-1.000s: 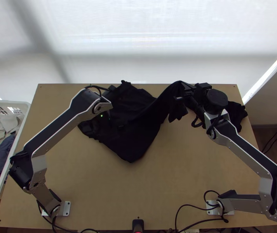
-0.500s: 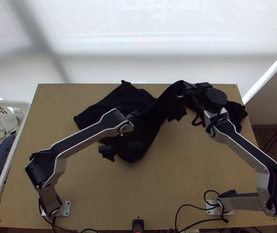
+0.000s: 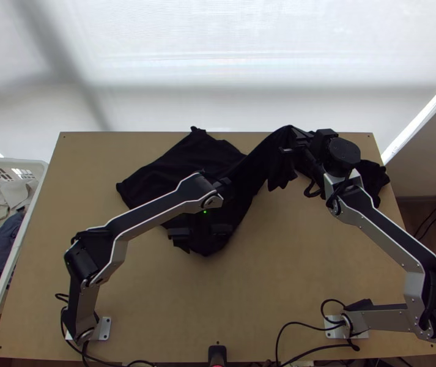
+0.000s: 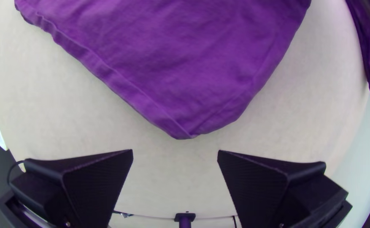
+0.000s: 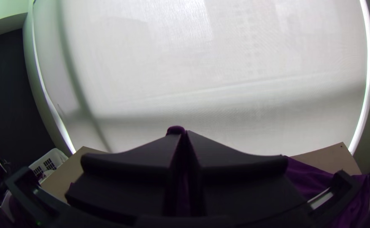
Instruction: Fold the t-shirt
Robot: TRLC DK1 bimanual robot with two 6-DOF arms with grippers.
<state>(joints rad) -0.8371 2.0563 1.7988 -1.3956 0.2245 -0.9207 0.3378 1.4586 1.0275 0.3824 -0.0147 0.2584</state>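
Observation:
The black t-shirt (image 3: 181,156) lies partly spread at the far middle of the table, its right part lifted towards the right gripper (image 3: 292,144). That gripper is shut on a raised bit of cloth, which pokes out between the tips of the right gripper (image 5: 184,134) in the right wrist view. My left gripper (image 3: 200,235) is over the shirt's near corner; in the left wrist view the left gripper (image 4: 175,154) stands open with nothing between its fingers, apart from the shirt (image 4: 185,71), which looks purple there.
More dark cloth (image 3: 373,178) lies behind the right gripper at the table's far right; whether it joins the shirt I cannot tell. A white basket (image 3: 34,168) of clothes stands off the left edge. Bare wood (image 3: 266,275) spans the near middle of the table (image 3: 156,306).
My left gripper has come from the shirt's left part towards the near edge and to the right, uncovering that part. The right gripper has hardly moved, still with cloth in it.

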